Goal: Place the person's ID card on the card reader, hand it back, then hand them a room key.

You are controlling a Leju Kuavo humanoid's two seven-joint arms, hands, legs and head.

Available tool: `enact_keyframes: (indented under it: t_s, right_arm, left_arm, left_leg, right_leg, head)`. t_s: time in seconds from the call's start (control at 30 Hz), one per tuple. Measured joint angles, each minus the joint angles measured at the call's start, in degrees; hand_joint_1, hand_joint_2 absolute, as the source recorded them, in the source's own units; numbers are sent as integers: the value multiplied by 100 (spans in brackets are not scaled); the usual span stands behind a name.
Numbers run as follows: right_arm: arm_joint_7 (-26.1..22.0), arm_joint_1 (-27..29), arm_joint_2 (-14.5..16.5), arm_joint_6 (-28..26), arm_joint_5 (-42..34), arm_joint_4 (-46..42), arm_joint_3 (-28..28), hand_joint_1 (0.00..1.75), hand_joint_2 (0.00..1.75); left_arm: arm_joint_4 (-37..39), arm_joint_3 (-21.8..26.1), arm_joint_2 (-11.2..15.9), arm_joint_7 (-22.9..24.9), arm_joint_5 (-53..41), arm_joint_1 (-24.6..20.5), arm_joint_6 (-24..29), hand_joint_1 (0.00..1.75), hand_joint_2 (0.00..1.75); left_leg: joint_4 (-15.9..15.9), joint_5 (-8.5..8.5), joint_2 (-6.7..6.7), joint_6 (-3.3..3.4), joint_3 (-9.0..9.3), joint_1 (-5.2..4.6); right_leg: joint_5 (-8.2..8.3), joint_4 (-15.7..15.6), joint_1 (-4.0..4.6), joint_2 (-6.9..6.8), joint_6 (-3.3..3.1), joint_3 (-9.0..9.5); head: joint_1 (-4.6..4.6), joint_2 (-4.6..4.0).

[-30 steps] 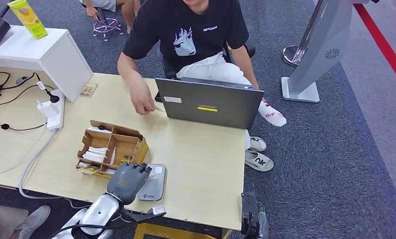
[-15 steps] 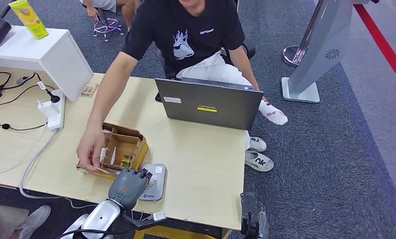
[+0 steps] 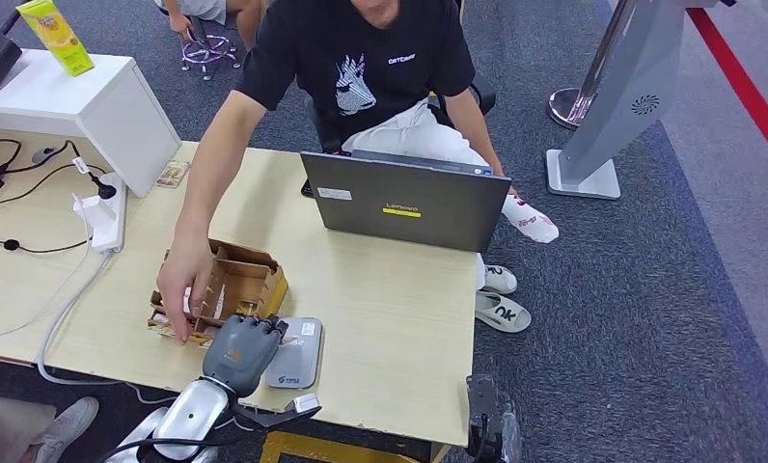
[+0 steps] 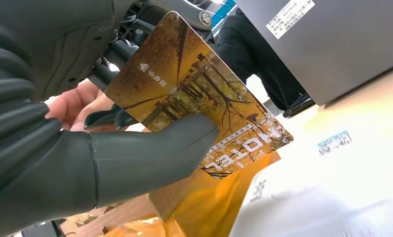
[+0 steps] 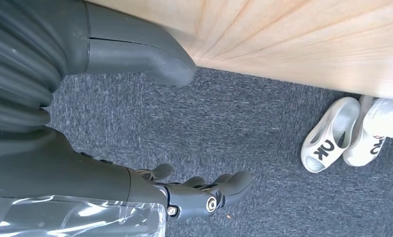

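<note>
My left hand (image 3: 240, 349) hovers at the near edge of the table, between the cardboard organizer (image 3: 255, 280) and the grey card reader (image 3: 301, 352). It pinches a hotel room key card (image 4: 199, 96) with an autumn-tree print between thumb and fingers. The person's hand (image 3: 182, 280) reaches into the organizer just beyond my left hand. My right hand (image 5: 194, 192) hangs below the table edge over the carpet, fingers loosely apart and holding nothing; it also shows low in the head view, my right hand (image 3: 488, 424).
A closed-back Lenovo laptop (image 3: 404, 201) stands on the wooden table (image 3: 399, 328) before the seated person (image 3: 361, 68). A white power strip (image 3: 103, 212) and cables lie at left, beside a white cabinet (image 3: 81, 101). Slippers (image 3: 501, 311) rest on the carpet.
The person's hand went from beside the laptop into the organizer and has shifted slightly within it. My left hand with the card stays near the reader, barely moved.
</note>
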Motion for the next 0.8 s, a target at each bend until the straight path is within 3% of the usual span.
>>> enact_keyframes:
  t_s: [0.37,0.8]
  right_arm:
    - [27,10,33,1,133,-7,-129,0,175]
    - [72,40,43,1,352,-46,-317,0,175]
  left_arm:
    - [-281,61,60,94,0,-163,34,175,175]
    - [-1087,988,61,-124,0,-414,6,175,175]
  left_leg:
    - [0,1,-2,-1,0,0]
    - [0,1,-8,-1,-3,-1]
  right_leg:
    - [1,0,0,-1,0,0]
    - [0,1,-1,-6,0,1]
  head:
    - [0,0]
    - [0,0]
